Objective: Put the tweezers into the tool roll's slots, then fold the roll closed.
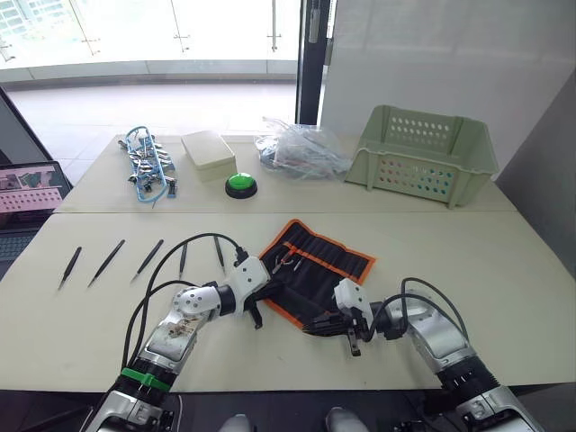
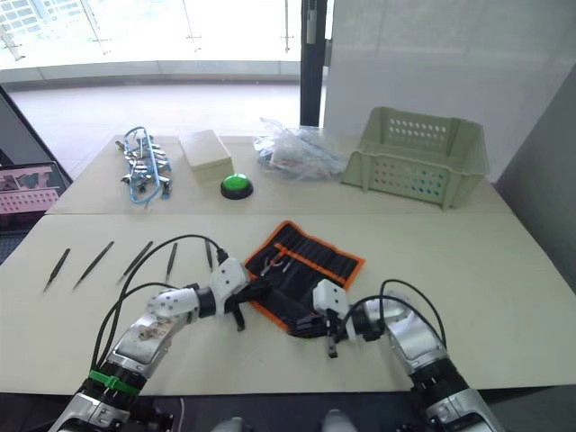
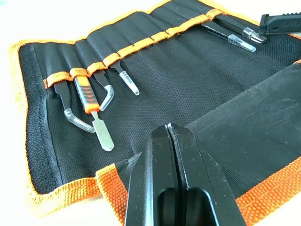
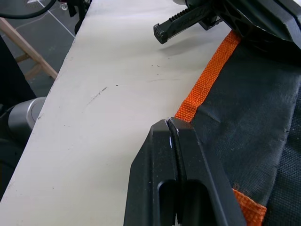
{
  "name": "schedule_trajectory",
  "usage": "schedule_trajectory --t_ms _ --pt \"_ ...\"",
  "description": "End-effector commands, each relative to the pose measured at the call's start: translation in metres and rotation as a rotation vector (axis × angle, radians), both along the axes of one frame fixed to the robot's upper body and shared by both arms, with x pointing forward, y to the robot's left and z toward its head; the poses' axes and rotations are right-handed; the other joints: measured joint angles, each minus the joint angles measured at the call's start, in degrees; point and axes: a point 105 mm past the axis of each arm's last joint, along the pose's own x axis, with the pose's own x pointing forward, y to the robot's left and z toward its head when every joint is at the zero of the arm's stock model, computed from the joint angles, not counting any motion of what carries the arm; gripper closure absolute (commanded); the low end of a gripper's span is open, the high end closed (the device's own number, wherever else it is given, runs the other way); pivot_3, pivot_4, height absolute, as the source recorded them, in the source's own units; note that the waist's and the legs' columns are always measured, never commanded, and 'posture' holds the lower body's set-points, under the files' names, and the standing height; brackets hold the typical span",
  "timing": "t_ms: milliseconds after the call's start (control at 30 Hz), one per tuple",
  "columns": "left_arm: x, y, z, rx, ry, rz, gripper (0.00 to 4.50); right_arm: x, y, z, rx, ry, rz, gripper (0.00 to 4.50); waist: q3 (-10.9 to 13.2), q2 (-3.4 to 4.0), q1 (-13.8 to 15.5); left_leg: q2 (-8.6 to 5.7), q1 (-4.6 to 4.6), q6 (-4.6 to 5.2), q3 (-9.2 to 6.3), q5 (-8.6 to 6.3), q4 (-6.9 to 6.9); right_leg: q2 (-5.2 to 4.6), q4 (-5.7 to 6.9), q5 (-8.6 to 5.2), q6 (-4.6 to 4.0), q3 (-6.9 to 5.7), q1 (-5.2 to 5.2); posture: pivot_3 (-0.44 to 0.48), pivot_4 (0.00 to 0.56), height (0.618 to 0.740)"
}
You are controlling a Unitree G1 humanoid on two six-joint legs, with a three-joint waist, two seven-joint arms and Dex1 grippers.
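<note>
The left gripper (image 3: pixel 170 129) has its two fingers pressed together with nothing between them, tips over the near flap of the roll (image 1: pixel 317 261), just above the black fabric by its orange hem. The right gripper (image 4: pixel 168 123) is likewise clenched on nothing, its tips at the roll's orange edge where cloth meets table (image 1: pixel 504 270); in the right wrist view the left gripper's finger shows beyond it. Both grippers sit at the roll's near side, left one at the near-left corner, right one at the near-right flap, which lies folded over part of the roll. The roll lies open at the table's middle, turned at an angle, with a few small tools already in its slots: an orange-handled tool (image 3: pixel 87 96) and clear-capped tips beside it. The five tweezers (image 1: pixel 106 263) lie on the table to the roll's left, in a loose row, apart from each other; the two nearest the roll lie under the left arm's black cable. At the far side stand a cable bundle (image 1: pixel 148 165), a pale box (image 1: pixel 208 152), a green button (image 1: pixel 240 184), a clear plastic bag (image 1: pixel 297 150) and a green basket (image 1: pixel 423 155). A laptop (image 1: pixel 29 191) shows at the left edge.
</note>
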Motion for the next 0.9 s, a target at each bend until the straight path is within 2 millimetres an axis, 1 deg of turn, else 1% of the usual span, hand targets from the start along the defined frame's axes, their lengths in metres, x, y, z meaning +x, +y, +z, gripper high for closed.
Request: schedule_trajectory --t_ms 33,100,133,200,267,333,367,400,433,500,533,567,600,733,767,800,867,900 --pt "0.001 0.013 0.01 -0.063 0.008 0.03 4.46 0.003 -0.01 0.02 0.076 0.01 -0.028 4.5 0.02 0.0 -0.07 0.0 -0.03 0.0 0.0 0.0 0.0 0.0 0.0 0.0 0.0 0.0 -0.03 0.0 0.15 0.74" --pt "0.001 0.017 0.037 -0.184 -0.029 0.031 4.46 -0.001 -0.018 0.034 0.112 0.035 -0.017 4.5 0.08 0.04 -0.05 0.0 -0.15 0.0 -0.01 0.0 0.0 0.0 0.02 0.0 0.0 0.0 -0.15 0.0 0.15 0.74" --pt "0.0 0.024 0.055 -0.23 -0.067 0.033 4.46 0.0 -0.028 0.046 0.143 0.064 -0.041 4.5 0.14 0.04 -0.02 0.0 -0.29 0.0 -0.01 0.0 0.02 -0.01 0.03 0.0 0.0 0.0 -0.27 0.0 0.15 0.74" --pt "-0.002 0.035 0.075 -0.274 -0.11 0.035 4.46 0.002 -0.04 0.06 0.177 0.094 -0.08 4.5 0.21 0.0 0.05 0.0 -0.54 -0.01 -0.03 0.01 0.06 -0.02 0.05 0.01 -0.01 0.0 -0.51 0.0 0.15 0.74" --pt "-0.008 0.053 0.091 -0.307 -0.126 0.058 4.46 0.011 -0.059 0.072 0.19 0.092 -0.161 4.5 0.22 0.0 0.11 0.0 -0.58 -0.01 -0.04 0.01 0.06 -0.03 0.06 0.01 -0.01 0.0 -0.58 0.0 0.15 0.74" --pt "-0.015 0.07 0.099 -0.319 -0.131 0.09 4.46 0.019 -0.077 0.083 0.215 0.088 -0.243 4.5 0.23 0.01 -0.07 0.0 -0.58 -0.01 -0.03 0.0 0.04 -0.02 0.04 0.01 -0.01 0.0 -0.59 0.0 0.15 0.74" --pt "-0.021 0.08 0.1 -0.31 -0.126 0.111 4.49 0.024 -0.088 0.087 0.222 0.076 -0.289 4.24 0.23 0.02 -0.18 0.0 -0.58 0.0 -0.01 0.0 0.02 -0.03 0.03 0.01 -0.01 0.01 -0.6 0.0 0.15 0.74" --pt "-0.025 0.087 0.1 -0.303 -0.12 0.123 4.5 0.027 -0.095 0.089 0.224 0.067 -0.317 3.93 0.23 0.02 -0.26 0.0 -0.57 0.03 0.0 -0.02 0.02 -0.03 0.03 0.01 -0.01 0.02 -0.59 0.0 0.15 0.74" --pt "-0.03 0.097 0.098 -0.299 -0.109 0.157 4.23 0.031 -0.104 0.09 0.216 0.063 -0.358 3.63 0.24 0.03 -0.24 0.01 -0.56 0.04 0.0 -0.02 0.0 -0.02 0.02 0.01 -0.01 0.02 -0.6 0.0 0.15 0.74" --pt "-0.038 0.11 0.095 -0.297 -0.09 0.204 3.63 0.035 -0.116 0.088 0.2 0.063 -0.404 2.96 0.25 0.04 -0.16 0.01 -0.57 0.04 0.02 -0.03 -0.01 -0.02 0.0 0.01 -0.01 0.02 -0.61 0.0 0.15 0.74" --pt "-0.046 0.123 0.086 -0.275 -0.073 0.255 3.3 0.037 -0.126 0.084 0.184 0.059 -0.44 2.59 0.26 0.02 -0.15 0.01 -0.57 0.04 0.02 -0.03 -0.01 -0.02 0.0 0.01 -0.01 0.02 -0.6 0.0 0.15 0.74" --pt "-0.051 0.131 0.08 -0.257 -0.062 0.288 3.0 0.039 -0.132 0.081 0.174 0.056 -0.461 2.28 0.26 0.02 -0.17 0.01 -0.58 0.04 0.03 -0.03 -0.01 -0.02 -0.02 0.01 -0.01 0.02 -0.61 0.0 0.15 0.74" --pt "-0.061 0.146 0.072 -0.256 -0.048 0.351 2.65 0.042 -0.142 0.078 0.166 0.054 -0.501 1.93 0.26 0.03 -0.21 0.02 -0.57 0.04 0.05 -0.03 -0.01 -0.03 -0.04 0.01 -0.01 0.02 -0.6 0.0 0.15 0.74" --pt "-0.097 0.197 0.048 -0.26 -0.042 0.584 1.33 0.05 -0.169 0.066 0.146 0.045 -0.606 0.6 0.28 0.04 -0.22 0.04 -0.58 0.07 0.11 -0.04 -0.03 -0.04 -0.07 0.01 -0.02 0.06 -0.65 0.0 0.15 0.74" --pt "-0.104 0.205 0.044 -0.256 -0.048 0.623 1.04 0.051 -0.174 0.065 0.144 0.044 -0.621 0.27 0.28 0.04 -0.17 0.04 -0.58 0.07 0.12 -0.04 -0.03 -0.04 -0.07 0.0 -0.02 0.06 -0.64 0.0 0.15 0.74" --pt "-0.113 0.213 0.041 -0.267 -0.055 0.672 0.66 0.053 -0.178 0.063 0.14 0.045 -0.636 0.0 0.28 0.04 -0.16 0.04 -0.58 0.07 0.14 -0.04 -0.03 -0.04 -0.07 0.0 -0.03 0.06 -0.64 0.0 0.15 0.74" --pt "-0.133 0.224 0.036 -0.289 -0.06 0.751 0.01 0.058 -0.184 0.062 0.133 0.046 -0.65 0.0 0.29 0.04 -0.16 0.04 -0.57 0.06 0.16 -0.04 -0.03 -0.05 -0.11 0.0 -0.03 0.06 -0.58 0.0 0.15 0.74" --pt "-0.141 0.229 0.033 -0.306 -0.06 0.792 0.01 0.062 -0.185 0.063 0.131 0.048 -0.651 0.0 0.29 0.04 -0.17 0.03 -0.54 0.06 0.19 -0.04 -0.03 -0.07 -0.13 0.0 -0.03 0.07 -0.55 0.0 0.15 0.74"
